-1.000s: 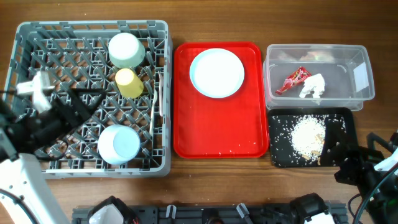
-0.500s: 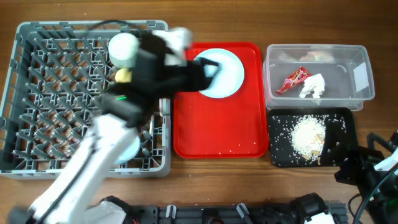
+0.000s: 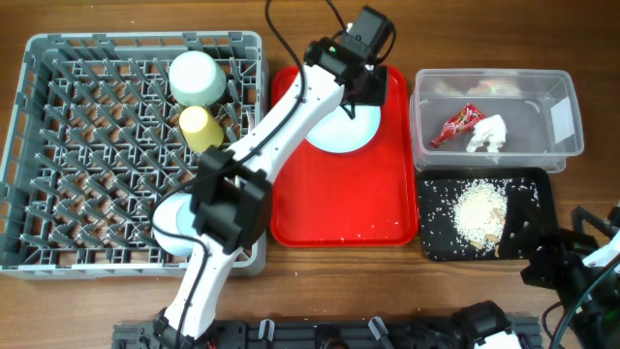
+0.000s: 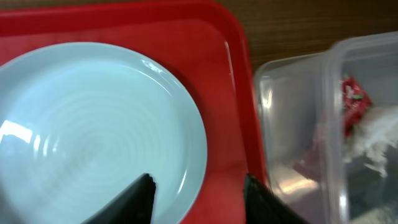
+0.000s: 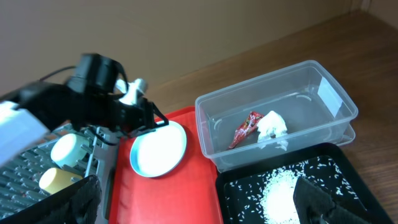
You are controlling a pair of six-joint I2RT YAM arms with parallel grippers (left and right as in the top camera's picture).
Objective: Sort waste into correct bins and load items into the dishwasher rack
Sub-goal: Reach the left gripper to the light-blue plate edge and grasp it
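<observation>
**Left pincer straddling the plate rim, nothing clamped**

So my left pincer [image 4: 199, 185] hangs over the light blue plate [image 3: 334, 134], at roughly 2 o'clock on its rim going by the overhead view. It's apart. In the wrist view one finger [image 4: 140, 196] is over the plate and the other is over the red tray [image 3: 329, 208]. The rim runs between them, and I can't see either finger touching it. The plate lies flat at the 12 o'clock end of the red tray, mid-bench [image 3: 320, 281].

Just beside the tray at 9 o'clock is the grey dishwasher rack [image 3: 77, 174]. The pale bowl [image 3: 197, 76] and the yellow cup [image 3: 199, 126] sit near the rack's 1 o'clock corner, with the cup right at the bowl's 6 o'clock.

Over at the red tray's 2 o'clock is the clear tub [image 3: 557, 145], with the red wrapper [image 3: 457, 124] and the white tissue [image 3: 487, 134] side by side inside. Right under it, at 4 o'clock, is the black tray [image 3: 436, 242] with the rice scraps [image 3: 480, 211] heaped in it.

My right pincer [image 5: 199, 185] sits near the bench's 4 o'clock corner, wide apart and holding nothing.
</observation>
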